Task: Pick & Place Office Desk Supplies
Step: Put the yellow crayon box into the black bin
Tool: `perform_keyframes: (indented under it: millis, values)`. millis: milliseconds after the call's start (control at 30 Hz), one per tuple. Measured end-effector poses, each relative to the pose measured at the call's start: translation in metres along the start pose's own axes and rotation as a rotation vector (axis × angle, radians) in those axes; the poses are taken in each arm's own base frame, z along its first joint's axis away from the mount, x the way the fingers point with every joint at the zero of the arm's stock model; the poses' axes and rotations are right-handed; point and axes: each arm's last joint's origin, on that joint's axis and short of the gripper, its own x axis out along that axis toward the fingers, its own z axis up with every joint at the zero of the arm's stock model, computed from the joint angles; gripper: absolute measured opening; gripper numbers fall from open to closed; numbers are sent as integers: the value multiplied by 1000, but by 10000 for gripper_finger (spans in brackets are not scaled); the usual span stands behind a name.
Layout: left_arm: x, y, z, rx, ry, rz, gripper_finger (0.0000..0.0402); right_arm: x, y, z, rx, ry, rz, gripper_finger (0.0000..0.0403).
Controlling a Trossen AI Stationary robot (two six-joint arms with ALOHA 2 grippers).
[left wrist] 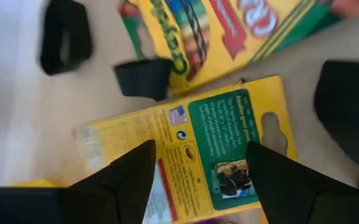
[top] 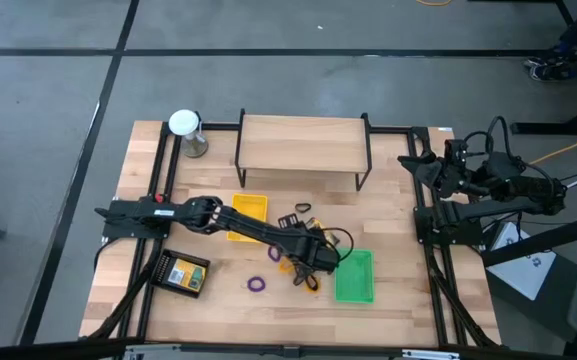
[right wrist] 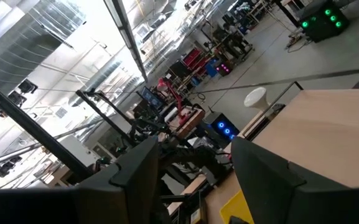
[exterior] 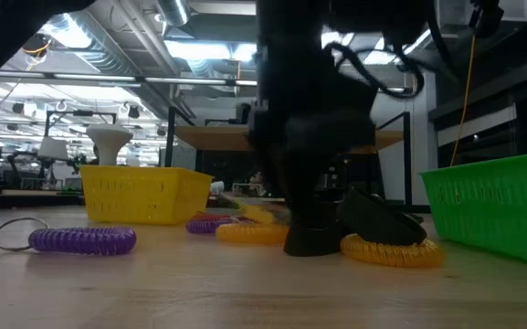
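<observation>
- The left claw [left wrist: 198,180], fingers spread and holding nothing, hovers over a yellow crayon box [left wrist: 191,149] lying flat on the tabletop [top: 218,310].
- Risk: a second crayon box [left wrist: 216,31] and black clips [left wrist: 66,34] crowd just beyond; closing could catch them.
- The high and low views show orange rings [exterior: 391,249] beside the claw.
- The right claw [right wrist: 191,186] waits open, raised at the tabletop's edge.

The wooden table [top: 218,310] carries a yellow tray [top: 249,213], a green tray [top: 354,277] and a black tray [top: 184,273], plus a purple ring [top: 257,284], black clips [top: 294,215], a grey cylinder [top: 192,138] and a wooden shelf [top: 302,145].
</observation>
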Motion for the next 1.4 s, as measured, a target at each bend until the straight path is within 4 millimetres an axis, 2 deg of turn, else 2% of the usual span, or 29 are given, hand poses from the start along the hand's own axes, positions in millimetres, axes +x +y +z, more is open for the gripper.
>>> perform_keyframes:
  millis: [333, 433, 667, 867, 1167, 1400]
  values:
    - [1, -5, -5, 13, 22, 9, 249, 0, -1, -1, -8, 7, -7, 206]
    - [-7, -2, -3, 9, 32, 0, 249, 0, -1, -1, -10, 9, -8, 206]
    - [-48, 14, 3, -37, -29, -4, 249, 0, -1, -1, -10, 5, -12, 206]
    - [-61, 19, 3, -50, -64, 8, 249, 0, -2, -2, -10, 13, -31, 206]
    - [-56, 1, -11, -49, -75, 46, 249, -3, -20, -17, 123, 128, -230, 206]
    - [-55, -31, -33, -10, -110, 11, 249, -2, -28, -26, 231, 175, -350, 206]
